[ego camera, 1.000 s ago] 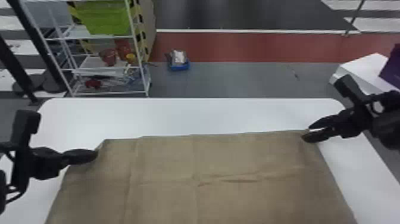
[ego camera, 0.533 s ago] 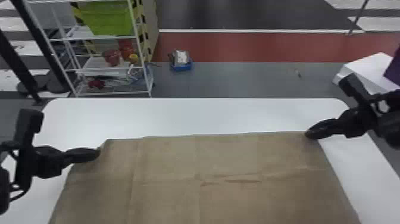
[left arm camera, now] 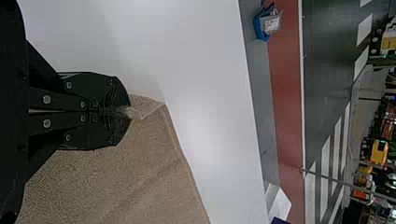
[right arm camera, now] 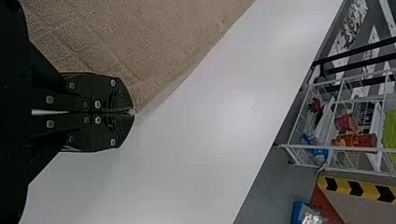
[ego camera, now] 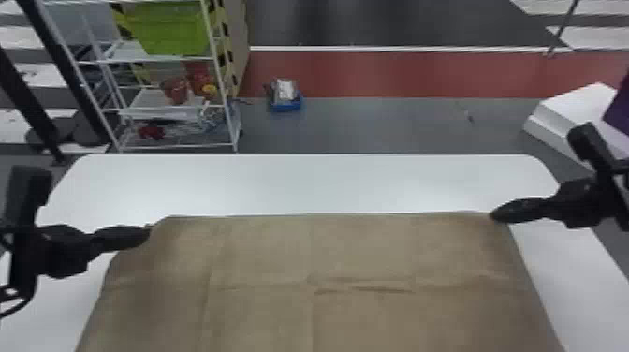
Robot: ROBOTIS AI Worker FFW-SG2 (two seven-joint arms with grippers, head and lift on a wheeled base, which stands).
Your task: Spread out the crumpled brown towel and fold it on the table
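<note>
Two far corners of the towel (ego camera: pixel 355 262) are pinched, one by each pincer. The left pincer (ego camera: pixel 146 232) has its fingers closed together at the far left corner; in the left wrist view, a small gathered bit of cloth sits between the tips, with a loose fold just beside them. The right pincer (ego camera: pixel 494 216) is closed too, nipping the very point of the far right corner. Whether the held corners touch the surface (ego camera: pixel 327 182), I cannot tell.

The towel is spread wide over the white surface, between the two pincers, and runs out of the head view at the bottom. Its far edge is nearly straight. Long creases cross it both ways, with a few short wrinkles near the middle. White surface shows beyond the far edge and along both sides.

On the floor past the surface, a white rack (ego camera: pixel 178 146) stands to the left, holding a green bin (ego camera: pixel 168 30) and reddish pots (ego camera: pixel 175 91). A blue tray (ego camera: pixel 286 105) is near the rack. Over to the right is a white box (ego camera: pixel 568 105), with something purple (ego camera: pixel 620 110) by it.
</note>
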